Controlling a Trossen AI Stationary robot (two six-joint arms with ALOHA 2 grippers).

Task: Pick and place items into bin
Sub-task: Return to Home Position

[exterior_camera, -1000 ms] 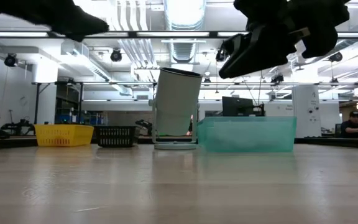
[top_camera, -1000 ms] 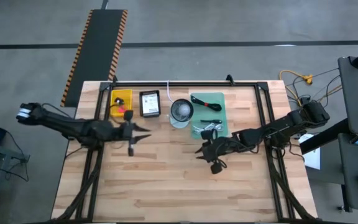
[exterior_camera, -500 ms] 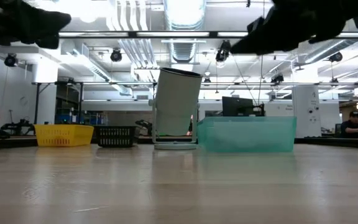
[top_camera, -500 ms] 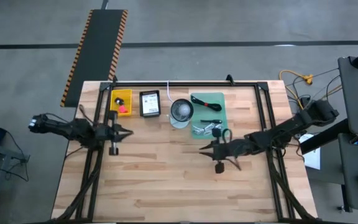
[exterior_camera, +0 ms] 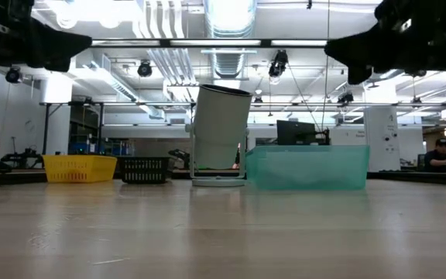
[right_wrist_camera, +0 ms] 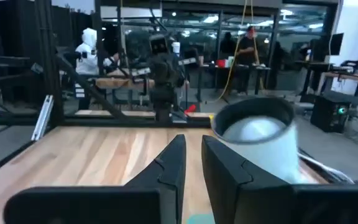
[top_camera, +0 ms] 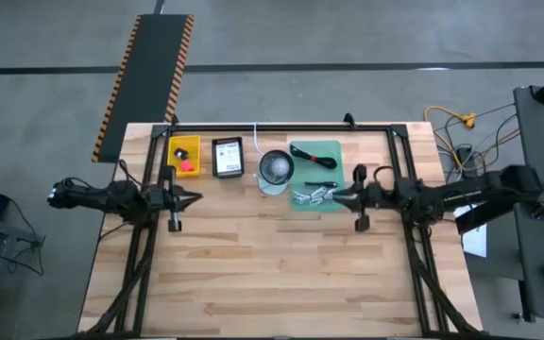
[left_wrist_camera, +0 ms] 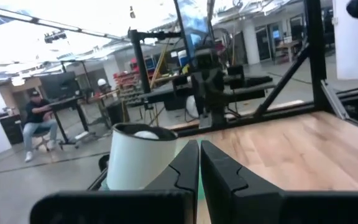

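**Left arm.** The left claw (top_camera: 189,198) now sits at the left-centre of the high view, near the left edge of the tabletop (top_camera: 253,274). A second ago it reached further toward the middle. It has drawn back, and the left wrist view shows its fingers pressed almost together with nothing between them.

**Bins, upper middle of the high view.**
- The yellow bin (top_camera: 184,144) holds the red knob (top_camera: 187,166).
- Just beside it to the right, the black bin (top_camera: 214,158) is filled with white packaging with black print (top_camera: 227,154). I cannot tell how many packets lie there.
- The white cup (top_camera: 275,168) stands right of the black bin.
- The teal tray (top_camera: 326,151) stands right of the cup. It carries a black cable (top_camera: 306,153), a small black tool (top_camera: 321,184) and bundled white cables (top_camera: 313,195).

None of these has shifted in the last second.

**Right arm.** The right claw (top_camera: 341,196) has made the larger move. It was over the open middle of the tabletop and is now at the right-centre of the frame. It sits just beside the tray's right edge, with the arm stretched level behind it. The right wrist view shows its fingers closed to a narrow slit and carrying nothing.

**Assessment.** Both arms are retracting empty-handed, level with each other and pointing inward. No loose item lies on the bare wood. In my judgement the sorting is complete, or very nearly so, and this is the closing withdrawal.
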